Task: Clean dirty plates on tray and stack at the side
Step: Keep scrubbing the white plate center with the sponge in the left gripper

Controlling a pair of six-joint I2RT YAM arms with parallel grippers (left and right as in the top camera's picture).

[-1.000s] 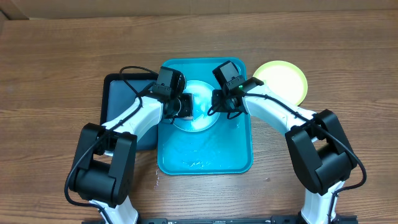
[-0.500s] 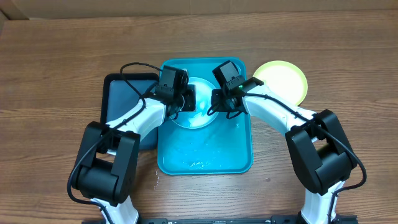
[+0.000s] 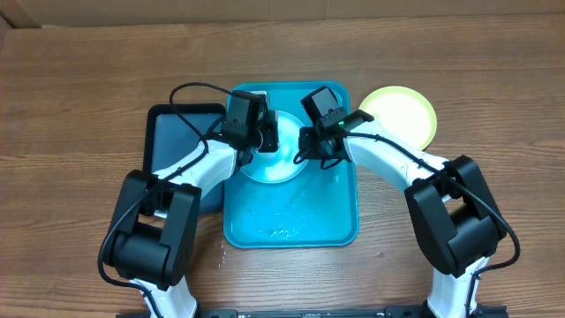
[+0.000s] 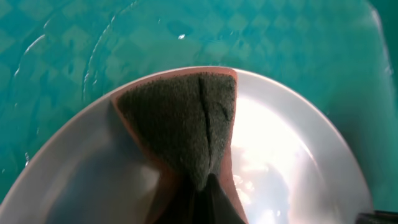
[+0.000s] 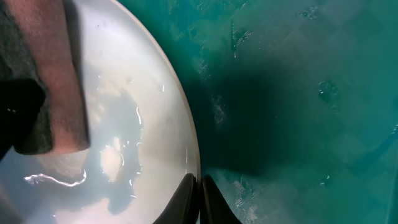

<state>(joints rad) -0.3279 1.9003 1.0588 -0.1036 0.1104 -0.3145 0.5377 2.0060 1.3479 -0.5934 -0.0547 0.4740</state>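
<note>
light blue round plastic plate [image 3: 281, 168]: sides covered overhead by left gripper [image 3: 267, 140] and right gripper [image 3: 306, 146]; cut by frame edges in both wrist views
dark green scouring sponge [image 4: 186, 118], reddish backing: lower end cut off at frame bottom
black rectangular tray [image 3: 168, 132]: right part under left arm [image 3: 199, 168]
yellow-green round plate [image 3: 402, 110]: single or stacked, cannot tell

Wood-grain counter [image 3: 71, 106], brown. Turquoise tray [image 3: 291, 223] flat at centre (few wet glints on wood by its near left corner). Black tray [image 3: 168, 132] hard against turquoise tray's left side. Yellow-green plate [image 3: 402, 113] just beside its far right corner.
</note>
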